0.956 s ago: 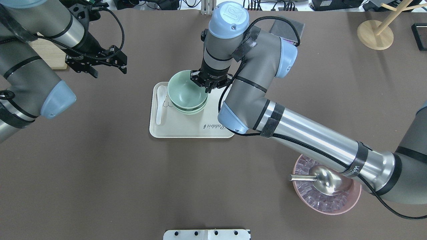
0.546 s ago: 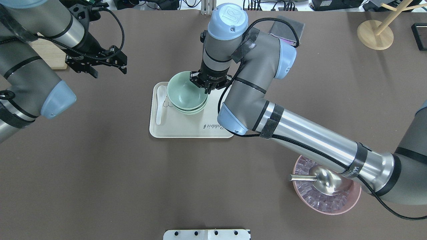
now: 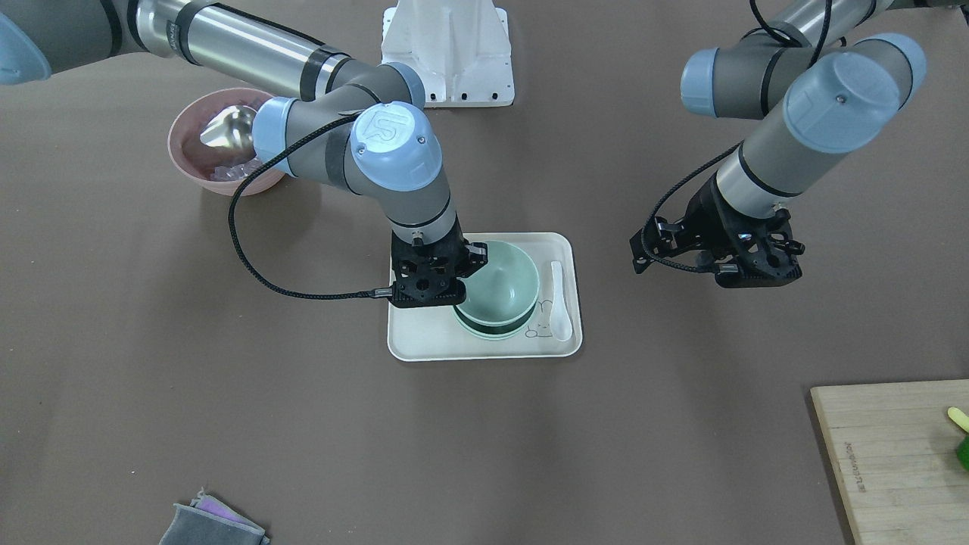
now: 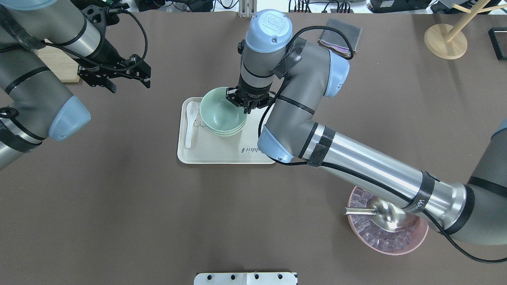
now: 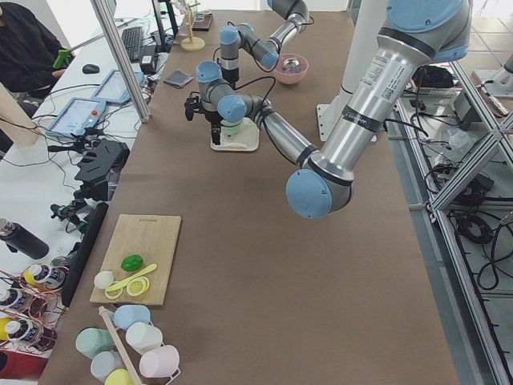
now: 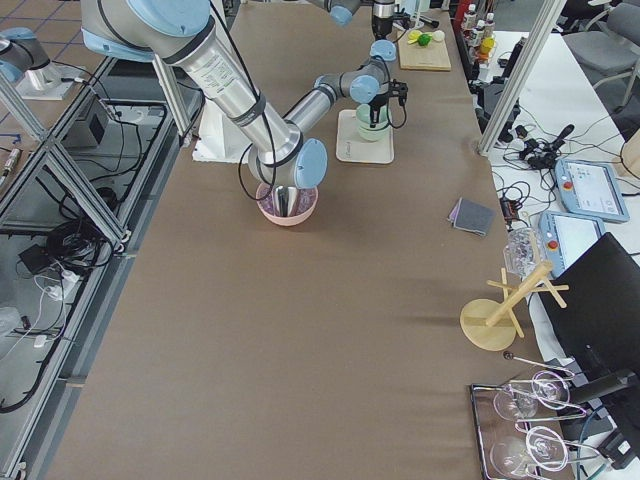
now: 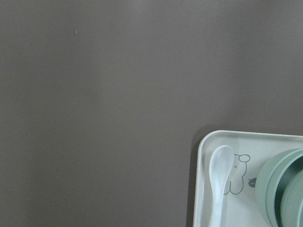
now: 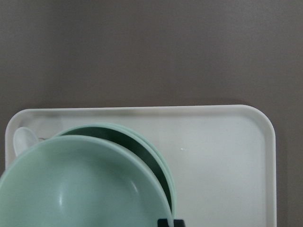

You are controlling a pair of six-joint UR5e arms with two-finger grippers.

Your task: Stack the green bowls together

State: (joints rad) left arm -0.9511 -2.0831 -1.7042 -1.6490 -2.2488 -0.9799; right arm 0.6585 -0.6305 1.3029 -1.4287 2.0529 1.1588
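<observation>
On the cream tray (image 4: 222, 152) sits a stack of green bowls (image 4: 226, 132), also seen in the front view (image 3: 492, 331). Just over that stack hangs another green bowl (image 4: 219, 113), tilted a little, and my right gripper (image 4: 243, 107) is shut on its rim. The right wrist view shows this bowl (image 8: 71, 184) partly covering the lower ones (image 8: 158, 158). My left gripper (image 4: 130, 84) hangs open and empty above the table, well to the left of the tray. Its wrist view catches the stack's edge (image 7: 279, 189).
A white spoon (image 4: 190, 126) lies on the tray left of the bowls. A pink bowl (image 4: 420, 233) with a metal scoop stands near the front right. A grey cloth (image 4: 340, 35) and a wooden stand (image 4: 445, 41) are at the back. A cutting board (image 3: 893, 454) lies far left.
My right gripper has sunk slightly with the green bowl, bringing it closer to the stack. The left arm has not moved.
</observation>
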